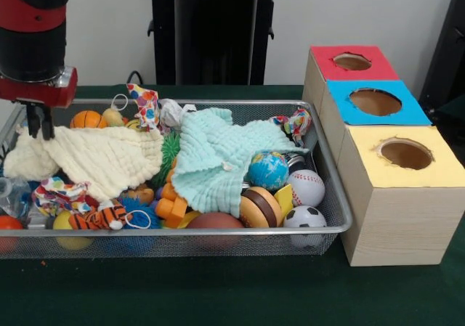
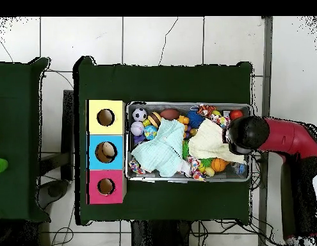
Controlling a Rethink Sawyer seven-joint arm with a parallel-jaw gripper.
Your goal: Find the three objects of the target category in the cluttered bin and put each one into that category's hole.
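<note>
The wire mesh bin (image 1: 218,102) lies on the green table, full of toys; it also shows in the overhead view (image 2: 186,106). My gripper (image 1: 38,128) hangs over the bin's left end, right at the upper corner of a cream cloth (image 1: 94,159). I cannot tell whether it holds the cloth. In the overhead view the arm's wrist (image 2: 247,134) covers the gripper at the bin's right end. A clear plastic item (image 1: 10,194) lies at the bin's left edge, half hidden. The silver can is not visible. Three wooden boxes have a red-topped hole (image 1: 352,62), a blue-topped hole (image 1: 375,102) and a yellow-topped hole (image 1: 405,153).
A mint cloth (image 1: 218,159) covers the bin's middle. Around it lie a globe ball (image 1: 268,170), baseball (image 1: 306,187), soccer ball (image 1: 305,218), burger toy (image 1: 260,206), green spiky ball (image 1: 168,152), basketball (image 1: 87,119) and tiger toy (image 1: 98,217). The pedestal (image 1: 214,32) stands behind.
</note>
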